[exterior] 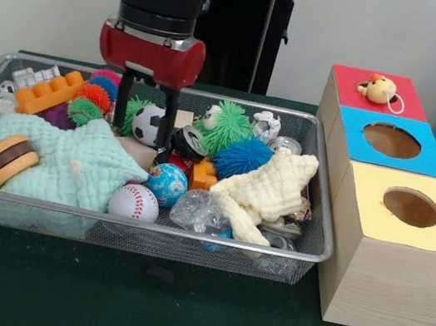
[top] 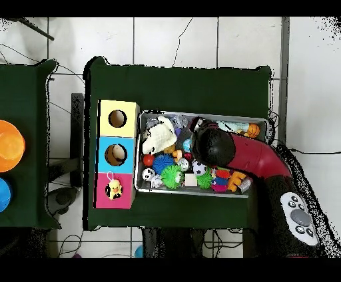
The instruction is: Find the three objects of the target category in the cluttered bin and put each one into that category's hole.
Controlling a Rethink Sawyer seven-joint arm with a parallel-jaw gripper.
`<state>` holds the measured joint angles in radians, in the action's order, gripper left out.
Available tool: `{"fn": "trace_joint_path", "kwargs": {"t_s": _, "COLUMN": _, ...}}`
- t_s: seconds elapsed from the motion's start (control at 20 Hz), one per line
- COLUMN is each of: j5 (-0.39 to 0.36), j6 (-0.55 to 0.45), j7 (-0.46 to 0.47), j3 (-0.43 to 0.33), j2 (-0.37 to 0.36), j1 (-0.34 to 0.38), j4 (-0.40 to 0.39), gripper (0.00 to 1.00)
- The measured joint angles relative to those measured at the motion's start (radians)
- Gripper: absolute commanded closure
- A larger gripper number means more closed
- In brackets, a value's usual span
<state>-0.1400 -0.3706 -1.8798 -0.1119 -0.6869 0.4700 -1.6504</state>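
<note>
My arm (top: 256,156) hangs over the wire bin (exterior: 320,232) on the desk (exterior: 174,316); I judge I am mid-search, no pick made; next I must settle on one target. My claw (exterior: 145,121) hangs in front of the soccer ball (exterior: 149,123), fingers spread, holding nothing. Only the front view shows this; overhead my arm hides it, but shows the boxes' (top: 118,154) holes.

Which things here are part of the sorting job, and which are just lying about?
Job:
- gripper, open in front of the soccer ball
- wire bin
- yellow box, blue box, red box

Lying about:
- green cloth and cream cloth, clutter in the bin
- orange dish on the side table

The target category itself does not show.
</note>
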Motion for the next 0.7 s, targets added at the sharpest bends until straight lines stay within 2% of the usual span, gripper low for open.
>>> {"fn": "trace_joint_path", "kwargs": {"t_s": 0.7, "j5": 0.001, "j6": 0.102, "j7": 0.0, "j3": 0.0, "j2": 0.025, "j1": -0.057, "j4": -0.073, "gripper": 0.0}}
